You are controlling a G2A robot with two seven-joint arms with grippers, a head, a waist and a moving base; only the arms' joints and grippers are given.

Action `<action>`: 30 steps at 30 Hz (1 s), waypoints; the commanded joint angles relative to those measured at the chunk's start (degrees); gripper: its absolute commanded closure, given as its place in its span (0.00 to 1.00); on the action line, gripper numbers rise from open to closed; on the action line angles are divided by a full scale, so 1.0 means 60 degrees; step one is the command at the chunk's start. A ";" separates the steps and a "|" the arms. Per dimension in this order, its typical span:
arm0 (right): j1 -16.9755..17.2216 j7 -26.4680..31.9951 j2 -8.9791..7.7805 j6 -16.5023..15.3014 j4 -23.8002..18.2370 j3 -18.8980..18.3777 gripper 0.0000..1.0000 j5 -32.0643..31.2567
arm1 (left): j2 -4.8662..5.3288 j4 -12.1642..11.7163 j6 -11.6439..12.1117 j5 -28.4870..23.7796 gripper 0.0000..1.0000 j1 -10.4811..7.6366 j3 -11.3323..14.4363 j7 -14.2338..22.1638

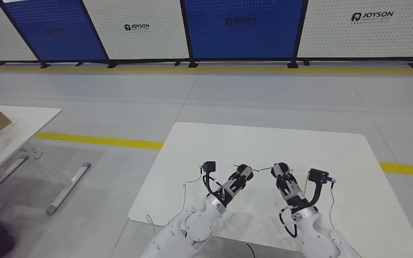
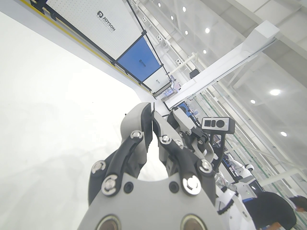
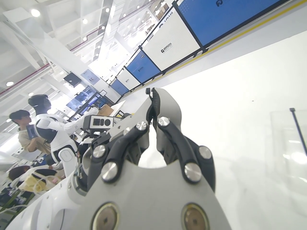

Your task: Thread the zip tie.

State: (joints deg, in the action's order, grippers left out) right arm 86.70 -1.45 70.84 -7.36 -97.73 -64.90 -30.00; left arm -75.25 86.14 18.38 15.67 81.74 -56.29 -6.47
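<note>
Two zip ties pinched over the white table.
We see the left gripper closed tight, a thin black tip of one tie poking past its tips. The right gripper is likewise closed, clamping the other tie with a small black nub jutting out. The ends of the ties nearly meet in the short gap between the two, near the table's middle.

Over the white table, the left gripper and right gripper point at each other, with the ends of two thin zip ties nearly meeting between their jaws.
</note>
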 commanded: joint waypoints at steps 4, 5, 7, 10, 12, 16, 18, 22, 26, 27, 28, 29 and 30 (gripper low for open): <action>-0.0049 0.0216 0.0029 0.0019 0.0057 0.0040 1.00 0.0019 | 0.0000 0.0000 0.0000 0.0000 1.00 0.0000 0.0000 0.0000; -0.0055 0.0226 0.0035 0.0019 0.0064 0.0041 1.00 0.0022 | 0.0000 0.0000 0.0000 0.0000 1.00 0.0000 0.0000 0.0000; -0.0065 0.0247 0.0047 0.0032 0.0075 0.0040 1.00 0.0020 | 0.0000 0.0000 0.0000 0.0000 1.00 0.0000 0.0000 0.0000; -0.0089 0.0297 0.0063 0.0081 0.0090 0.0041 1.00 -0.0003 | 0.0000 0.0000 0.0000 0.0000 1.00 0.0000 0.0000 0.0000; -0.0095 0.0231 0.0079 0.0053 0.0076 0.0036 1.00 0.0017 | 0.0000 0.0000 0.0000 0.0000 1.00 0.0000 0.0000 0.0000; 0.0039 0.0071 0.0085 -0.0104 -0.0057 -0.0111 1.00 0.0182 | 0.0000 0.0000 0.0000 0.0000 1.00 0.0000 0.0000 0.0000; 0.0121 0.0074 0.0079 -0.0140 -0.0119 -0.0182 1.00 0.0160 | 0.0000 0.0000 0.0000 0.0000 1.00 0.0000 0.0000 0.0000; 0.0235 0.0116 0.0075 -0.0156 -0.0171 -0.0244 1.00 0.0041 | 0.0000 0.0000 0.0000 0.0000 1.00 0.0000 0.0000 0.0000; 0.0209 0.0148 0.0097 -0.0135 -0.0117 -0.0234 1.00 0.0030 | 0.0000 0.0000 0.0000 0.0000 1.00 0.0000 0.0000 0.0000; 0.0193 0.0158 0.0103 -0.0129 -0.0098 -0.0220 1.00 0.0023 | 0.0000 0.0000 0.0000 0.0000 1.00 0.0000 0.0000 0.0000; 0.0165 0.0165 0.0114 -0.0115 -0.0070 -0.0200 1.00 0.0011 | 0.0000 0.0000 0.0000 0.0000 1.00 0.0000 0.0000 0.0000; 0.0144 0.0170 0.0122 -0.0106 -0.0048 -0.0185 1.00 0.0010 | 0.0000 0.0000 0.0000 0.0000 1.00 0.0000 0.0000 0.0000; 0.0121 0.0182 0.0129 -0.0095 -0.0022 -0.0173 1.00 0.0009 | 0.0000 0.0000 0.0000 0.0000 1.00 0.0000 0.0000 0.0000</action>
State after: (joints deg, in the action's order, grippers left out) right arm 87.55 -0.41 71.58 -7.98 -97.99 -66.00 -29.95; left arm -75.25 86.14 18.38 15.67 81.74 -56.29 -6.47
